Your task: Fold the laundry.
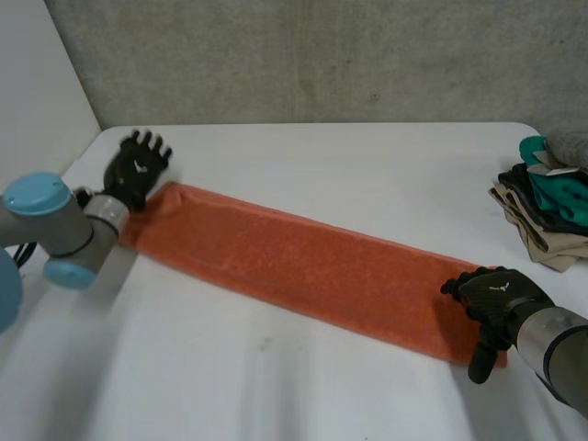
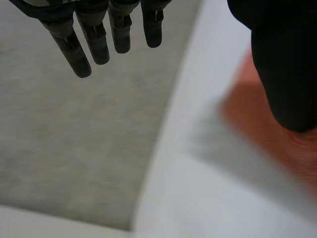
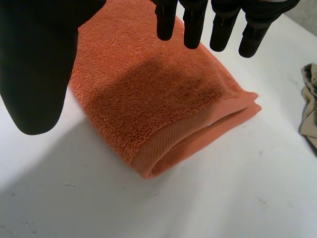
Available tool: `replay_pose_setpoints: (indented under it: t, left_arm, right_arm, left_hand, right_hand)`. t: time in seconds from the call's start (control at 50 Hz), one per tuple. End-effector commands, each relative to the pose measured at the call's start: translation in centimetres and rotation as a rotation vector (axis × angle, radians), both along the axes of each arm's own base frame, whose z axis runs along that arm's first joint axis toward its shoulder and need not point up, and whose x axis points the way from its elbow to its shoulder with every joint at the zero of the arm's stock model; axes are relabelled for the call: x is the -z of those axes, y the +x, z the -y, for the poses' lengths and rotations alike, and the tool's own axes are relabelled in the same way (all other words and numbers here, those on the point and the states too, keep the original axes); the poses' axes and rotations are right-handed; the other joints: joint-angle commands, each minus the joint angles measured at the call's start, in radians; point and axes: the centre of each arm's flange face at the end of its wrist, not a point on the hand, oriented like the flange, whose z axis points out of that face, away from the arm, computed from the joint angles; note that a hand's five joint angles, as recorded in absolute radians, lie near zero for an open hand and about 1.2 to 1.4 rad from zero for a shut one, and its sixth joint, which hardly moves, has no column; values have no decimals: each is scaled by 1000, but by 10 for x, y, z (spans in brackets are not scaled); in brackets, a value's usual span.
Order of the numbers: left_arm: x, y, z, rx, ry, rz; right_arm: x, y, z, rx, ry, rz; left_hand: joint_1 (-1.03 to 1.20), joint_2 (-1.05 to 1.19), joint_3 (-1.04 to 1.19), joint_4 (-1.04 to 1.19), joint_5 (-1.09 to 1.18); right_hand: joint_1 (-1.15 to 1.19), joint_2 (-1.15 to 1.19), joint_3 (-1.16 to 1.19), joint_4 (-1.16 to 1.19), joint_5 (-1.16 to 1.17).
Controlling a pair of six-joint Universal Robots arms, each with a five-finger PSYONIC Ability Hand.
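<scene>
The white tabletop (image 1: 303,156) carries my orange towel (image 1: 303,262), doubled lengthwise into a long strip that lies slantwise across it, from far on my left to near on my right. It is thick terry, and I judge it soft, limp and light. It should not slip on the surface, but it will sag wherever I do not support it. The layered short end under my right palm looks like the place to pinch, catching both layers at the corners so they do not slide apart. A heap of other clothes (image 1: 547,207) sits well apart at the right edge. My right hand (image 1: 496,299) hovers over that near end, fingers straight, holding nothing. My left hand (image 1: 136,170) is raised at the far end, fingers spread and empty.
</scene>
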Motion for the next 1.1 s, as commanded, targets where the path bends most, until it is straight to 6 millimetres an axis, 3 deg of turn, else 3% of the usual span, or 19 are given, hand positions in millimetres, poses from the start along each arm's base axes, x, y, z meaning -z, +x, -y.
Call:
replay_pose_setpoints:
  t: [0.02, 0.12, 0.32, 0.5, 0.74, 0.8, 0.86, 0.92, 1.02, 1.1]
  left_arm:
    - [-40, 0, 25, -155, -110, -175]
    - [-57, -12, -10, -41, -32, -236]
    - [-94, -10, -45, 50, -114, -257]
    - [-95, -9, -84, 93, 30, -302]
    - [-93, -18, -104, 150, 54, -320]
    - [-92, -19, -103, 149, 50, -322]
    - [-92, -18, -103, 146, 51, -324]
    - [-94, -17, -104, 139, 51, -333]
    - [-107, -11, -109, 131, 31, -347]
    - [-121, 0, -112, 122, 6, -354]
  right_arm:
    - [-9, 0, -5, 7, -60, -17]
    - [-11, -1, -13, -8, -73, -33]
    - [-8, -1, -17, -2, -52, -21]
    - [2, -16, -16, 99, 18, 20]
    - [24, -17, -10, 104, -7, 11]
    - [30, -18, -9, 102, 1, 2]
    - [34, -19, -5, 103, -14, -15]
    - [34, -29, -1, 121, -53, -57]
    - [17, -71, 19, 206, -143, -146]
    - [-5, -114, 53, 221, -226, -245]
  left_hand:
    - [-18, -31, -32, -27, -48]
    - [-18, -31, -32, -27, -48]
    - [-18, -31, -32, -27, -48]
    - [-18, -31, -32, -27, -48]
    - [-18, -31, -32, -27, -48]
    - [-18, -31, -32, -27, -48]
    - [-18, -31, -32, -27, -48]
    - [-18, -31, -32, -27, -48]
    - [-18, -31, -32, -27, -48]
    - [-18, -31, -32, -27, -48]
  right_hand:
    - [-46, -32, -31, -29, -47]
    - [-46, -32, -31, -29, -47]
    - [-46, -32, -31, -29, -47]
    - [-46, -32, -31, -29, -47]
    - [139, 153, 155, 156, 139]
    - [358, 372, 374, 375, 358]
    - [1173, 1187, 1189, 1191, 1173]
    - [1176, 1189, 1191, 1193, 1175]
    - [1176, 1189, 1191, 1193, 1175]
    - [1176, 1189, 1191, 1193, 1175]
